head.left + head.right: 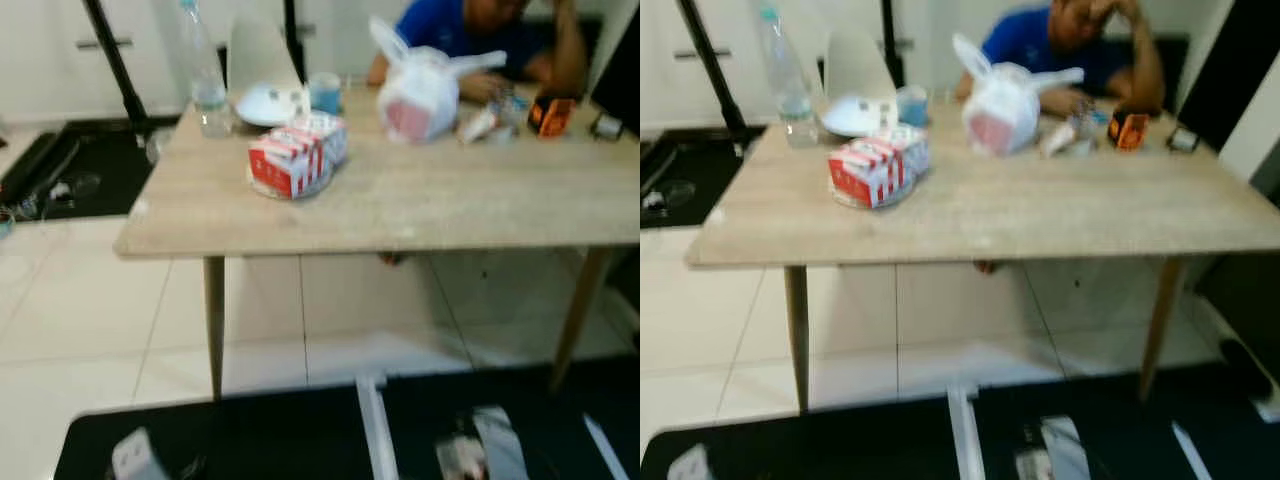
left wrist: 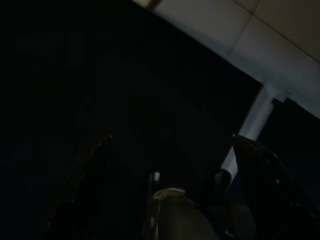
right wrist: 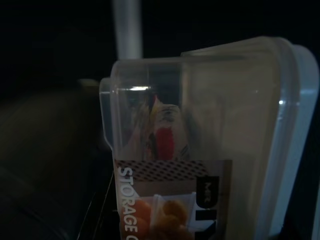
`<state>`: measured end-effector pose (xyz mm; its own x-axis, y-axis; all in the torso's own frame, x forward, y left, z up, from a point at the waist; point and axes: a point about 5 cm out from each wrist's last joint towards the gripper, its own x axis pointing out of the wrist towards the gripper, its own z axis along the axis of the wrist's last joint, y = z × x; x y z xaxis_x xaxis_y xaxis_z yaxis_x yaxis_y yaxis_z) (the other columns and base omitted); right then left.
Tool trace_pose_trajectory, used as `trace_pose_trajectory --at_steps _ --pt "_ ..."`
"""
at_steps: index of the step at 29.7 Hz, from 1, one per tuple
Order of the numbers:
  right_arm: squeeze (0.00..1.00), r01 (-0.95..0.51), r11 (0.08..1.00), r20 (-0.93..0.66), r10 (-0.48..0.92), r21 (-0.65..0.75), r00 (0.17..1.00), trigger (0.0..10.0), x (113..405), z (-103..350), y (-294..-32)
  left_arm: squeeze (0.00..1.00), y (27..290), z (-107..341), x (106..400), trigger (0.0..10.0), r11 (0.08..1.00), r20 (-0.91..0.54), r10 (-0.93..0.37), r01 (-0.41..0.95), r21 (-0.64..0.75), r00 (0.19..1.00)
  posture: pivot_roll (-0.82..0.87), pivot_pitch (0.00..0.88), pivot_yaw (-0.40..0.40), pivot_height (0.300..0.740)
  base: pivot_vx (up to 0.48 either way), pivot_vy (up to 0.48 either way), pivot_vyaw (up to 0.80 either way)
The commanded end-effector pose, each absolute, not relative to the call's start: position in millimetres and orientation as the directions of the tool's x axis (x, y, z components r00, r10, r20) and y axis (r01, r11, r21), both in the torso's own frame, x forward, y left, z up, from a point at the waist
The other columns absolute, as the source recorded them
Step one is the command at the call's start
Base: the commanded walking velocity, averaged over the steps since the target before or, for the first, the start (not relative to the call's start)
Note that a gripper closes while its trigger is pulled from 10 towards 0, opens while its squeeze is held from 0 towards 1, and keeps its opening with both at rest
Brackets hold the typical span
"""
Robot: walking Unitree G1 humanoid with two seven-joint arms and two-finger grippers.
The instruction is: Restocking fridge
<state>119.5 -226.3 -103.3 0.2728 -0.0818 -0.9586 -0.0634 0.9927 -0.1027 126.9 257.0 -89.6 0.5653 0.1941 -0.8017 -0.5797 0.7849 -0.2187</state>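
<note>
Ahead of you stands a wooden table (image 1: 420,200) on pale tile, a person (image 1: 470,30) seated behind. The right gripper pinches a clear storage container (image 3: 200,140). Red-white cartons (image 1: 295,155) sit on the table. Left gripper (image 2: 170,165): fingers spread, idle.

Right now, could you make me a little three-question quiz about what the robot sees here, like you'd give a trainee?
1. True or false: the red and white carton pack lies on the floor.
2. Which stands nearest the table's left end? A) clear water bottle B) white tied plastic bag C) small orange object
3. In the right wrist view, what sits close in front of the camera?

Key
1. False: it rests on the wooden table.
2. A.
3. A clear plastic storage container with a printed label; whether the fingers grip it cannot be told.
</note>
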Motion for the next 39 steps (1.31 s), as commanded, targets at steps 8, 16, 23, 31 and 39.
trace_pose_trajectory --at_steps 8,16,23,31,39 --pt "0.00 -0.061 0.993 -0.940 -0.080 -0.105 0.331 10.0 136 -98 -225 0.00 250 -93 125 10.0 0.780 -0.817 0.183 -0.586 -0.218 0.547 -0.02 0.000 0.017 0.740 0.000 0.000 -0.79" --pt "0.00 -0.094 0.991 -0.927 -0.053 -0.094 0.370 10.0 152 -95 -214 0.00 253 -89 134 10.0 0.770 -0.802 0.193 -0.594 -0.233 0.566 -0.01 0.000 0.019 0.740 0.000 0.000 -0.79" --pt "0.00 -0.110 0.991 -0.921 -0.028 -0.076 0.390 10.0 156 -95 -206 0.00 252 -91 130 10.0 0.761 -0.807 0.185 -0.602 -0.244 0.561 -0.01 0.000 0.014 0.740 0.000 0.000 -0.45" --pt "0.00 -0.129 0.989 -0.926 -0.021 -0.075 0.376 10.0 151 -97 -205 0.00 246 -94 125 10.0 0.771 -0.822 0.155 -0.587 -0.246 0.549 -0.01 0.000 0.010 0.740 0.000 -0.121 0.00" --pt "0.00 -0.131 0.989 -0.925 -0.017 -0.072 0.379 10.0 151 -96 -205 0.00 243 -94 126 10.0 0.777 -0.820 0.142 -0.576 -0.255 0.554 -0.01 0.000 0.010 0.740 0.000 -0.448 0.00"
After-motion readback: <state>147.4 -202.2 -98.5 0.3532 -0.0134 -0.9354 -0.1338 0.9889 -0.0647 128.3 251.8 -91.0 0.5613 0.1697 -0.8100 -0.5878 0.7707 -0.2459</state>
